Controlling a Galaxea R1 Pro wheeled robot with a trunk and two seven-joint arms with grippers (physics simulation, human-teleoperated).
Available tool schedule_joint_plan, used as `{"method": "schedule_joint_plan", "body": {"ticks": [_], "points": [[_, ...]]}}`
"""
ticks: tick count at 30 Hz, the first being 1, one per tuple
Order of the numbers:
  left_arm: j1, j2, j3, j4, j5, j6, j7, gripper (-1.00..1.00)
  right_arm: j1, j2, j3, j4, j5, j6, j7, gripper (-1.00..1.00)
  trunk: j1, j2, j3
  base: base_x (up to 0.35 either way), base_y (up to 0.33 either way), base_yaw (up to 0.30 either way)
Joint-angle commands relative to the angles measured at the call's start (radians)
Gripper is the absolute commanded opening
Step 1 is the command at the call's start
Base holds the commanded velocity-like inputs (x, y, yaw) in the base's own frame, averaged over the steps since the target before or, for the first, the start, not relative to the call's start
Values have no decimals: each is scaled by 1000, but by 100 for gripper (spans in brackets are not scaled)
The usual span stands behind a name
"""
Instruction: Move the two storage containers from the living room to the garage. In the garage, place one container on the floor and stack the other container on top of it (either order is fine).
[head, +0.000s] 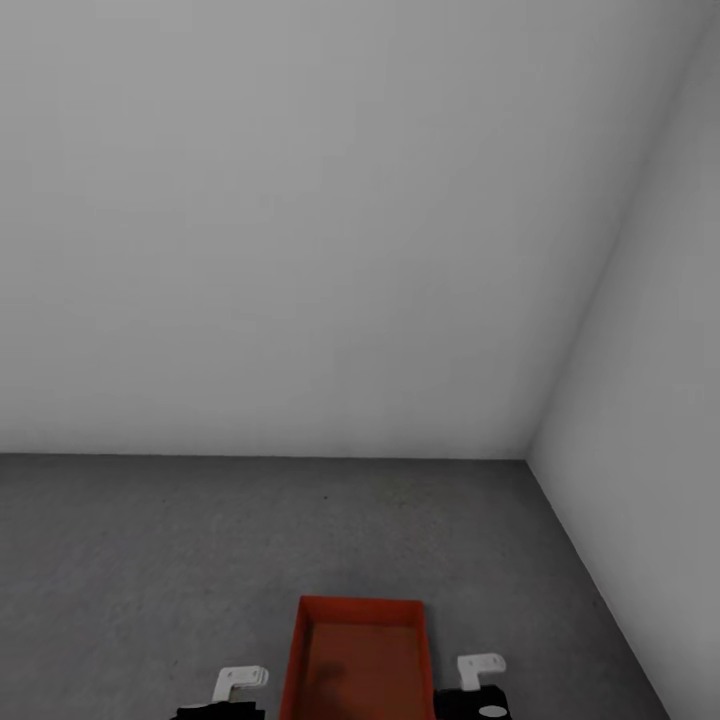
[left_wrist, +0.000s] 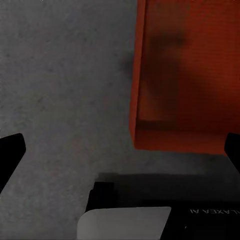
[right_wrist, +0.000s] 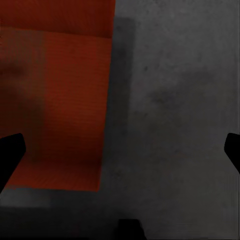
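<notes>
Resting on floor (head: 150, 560): storage container (head: 360, 665)

Both arms reach forward low at the bottom edge of the head view, set apart from each other. The left arm's white wrist bracket (head: 240, 681) shows above its black link, and the right arm's white wrist bracket (head: 481, 667) sits a little farther forward. In the left wrist view the left gripper (left_wrist: 120, 150) has its dark fingertips (left_wrist: 10, 150) spread wide, nothing between them. The right gripper (right_wrist: 120, 150) likewise has its fingertips (right_wrist: 10, 152) spread wide and holds nothing.
</notes>
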Motion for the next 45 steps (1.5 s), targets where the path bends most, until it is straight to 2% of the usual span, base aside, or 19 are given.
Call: {"method": "schedule_joint_plan", "body": {"ticks": [1,13,34,45], "points": [[-1,0,3,0,1,4,2,100,-1,1,8,4,-9,4,-4,100,-4,7,2,0,0,0],[-1,2,3,-1,1,3,2,100,-1,-1,8,7,-10,13,-11,100,-8,14,7,0,0,5],[13,2,2,-1,1,2,2,100,-1,-1,8,8,-11,12,-12,100,-8,14,35,0,0,76],[15,2,3,-1,1,2,3,100,-1,-4,7,8,-13,20,-11,100,-8,14,37,0,0,9]]}}
